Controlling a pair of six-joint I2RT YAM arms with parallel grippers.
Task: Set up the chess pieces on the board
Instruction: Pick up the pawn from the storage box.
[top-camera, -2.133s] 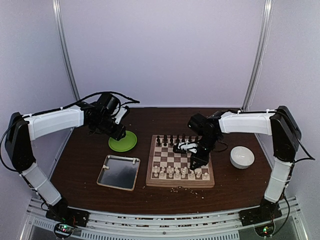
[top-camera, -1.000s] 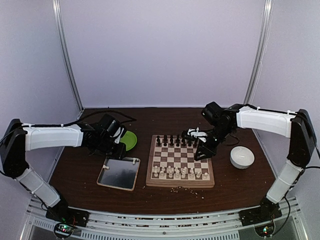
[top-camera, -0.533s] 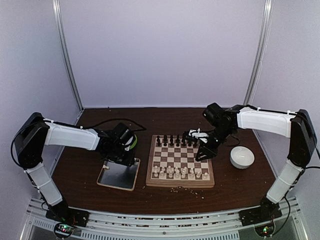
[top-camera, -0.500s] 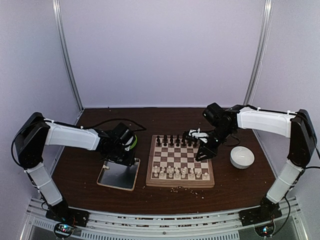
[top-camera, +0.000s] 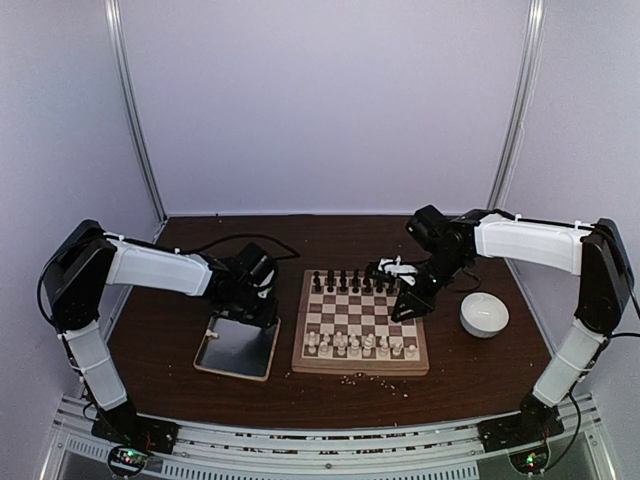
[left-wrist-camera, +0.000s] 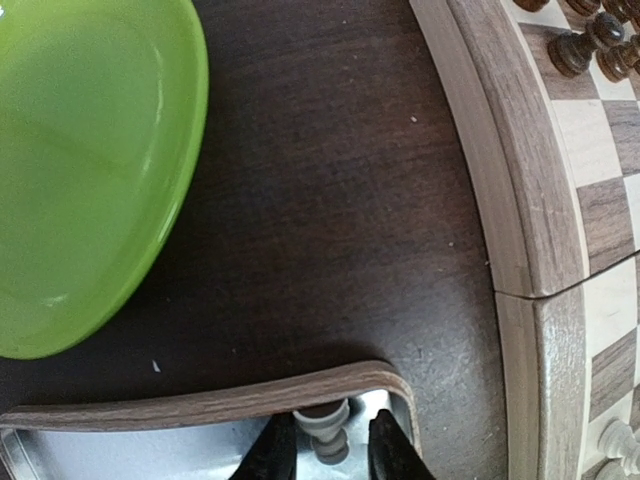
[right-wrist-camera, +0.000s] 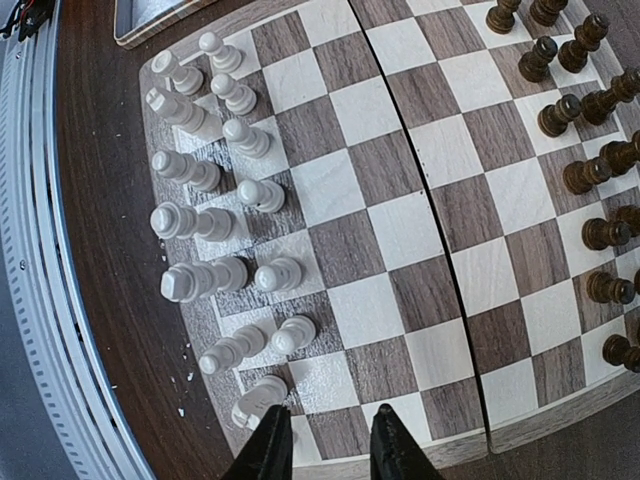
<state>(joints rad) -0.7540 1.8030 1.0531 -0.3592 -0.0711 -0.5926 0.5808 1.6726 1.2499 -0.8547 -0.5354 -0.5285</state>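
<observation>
Top view first: got the board (top-camera: 360, 325) sitting mid-table, with a silver tray (top-camera: 238, 345) just beside its left edge and a white bowl (top-camera: 484, 314) off to its right; can see cream chess pieces (top-camera: 360, 345) lined up along the near rows and dark ones along the far side; found the left gripper (top-camera: 262, 305) down at the tray's far right corner and the right gripper (top-camera: 405, 303) low over the board's right side; also spotted pale crumbs (top-camera: 350, 377) on the table (top-camera: 160, 330) in front of the board.

Left wrist next: looking straight at a loose cream piece (left-wrist-camera: 325, 428) lying in the tray corner, right between the fingers (left-wrist-camera: 278, 452); jaws only narrowly apart, with a sliver of gap on one side of the piece, so not calling it a grip; green plate (left-wrist-camera: 90, 160) up left, board rim on the right, a strip of bare table between rim and tray.

Right wrist last: staring down at the board's edge squares, cream men to one side, dark men to the other; jaws partly open with nothing between them; one cream man just beside a fingertip (right-wrist-camera: 272, 440), can't tell if touching.
</observation>
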